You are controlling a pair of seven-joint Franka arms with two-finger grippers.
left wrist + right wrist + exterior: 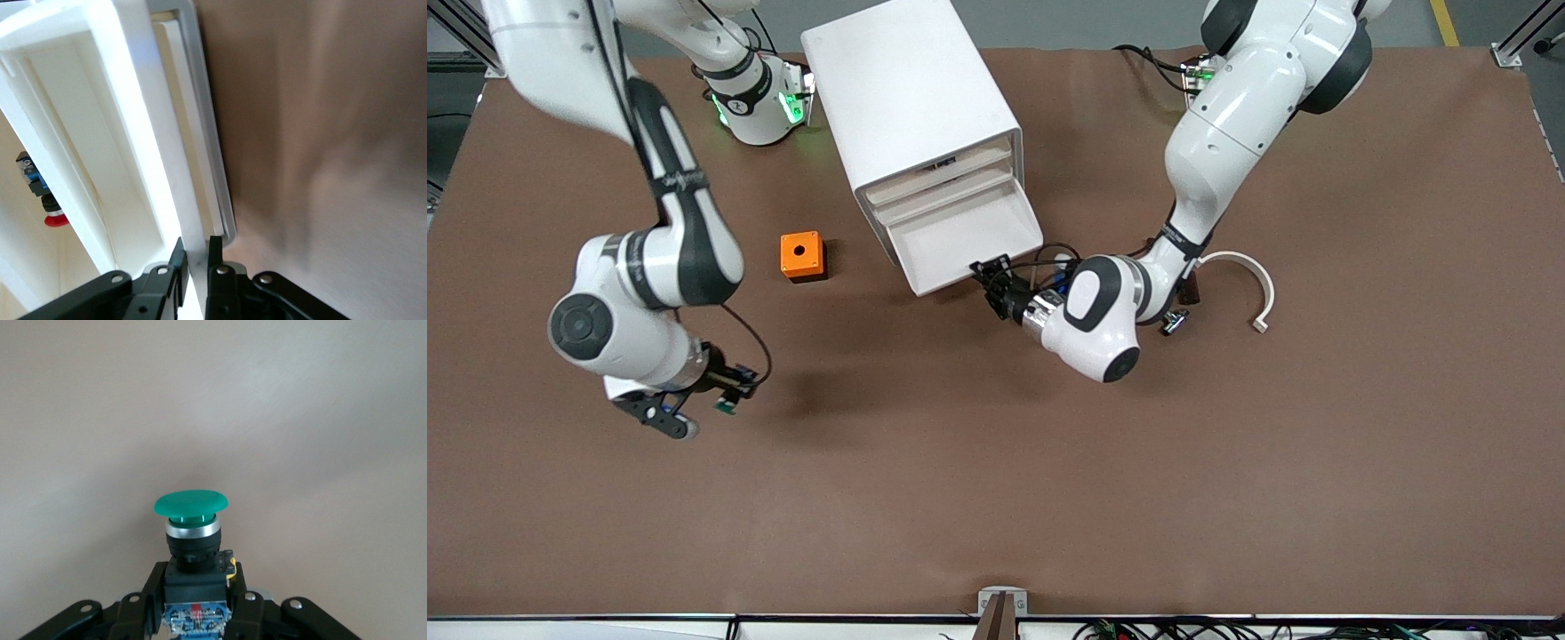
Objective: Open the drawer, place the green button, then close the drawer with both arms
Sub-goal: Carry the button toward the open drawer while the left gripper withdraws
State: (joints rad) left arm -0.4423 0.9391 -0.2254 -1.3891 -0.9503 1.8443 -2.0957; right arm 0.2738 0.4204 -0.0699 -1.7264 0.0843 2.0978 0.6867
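Orange cube with a hole (802, 255) beside the cabinet (911, 98), toward the right arm's end of the brown matte worktop (996, 462); curved white strip (1249, 283) toward the left arm's end. Smooth white drawer (960, 238) pulled out, tray bare. Left end effector (195, 267) pinched on its front edge. Right end effector (199, 603) clamped on the green-capped button (192, 527), above the worktop near the right arm's end.

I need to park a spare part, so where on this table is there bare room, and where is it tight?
Bare: the wide table strip nearer the front camera than both arms. Crowded: around the cabinet, where the left gripper grips the open drawer, near the orange cube; the right gripper holds the button.
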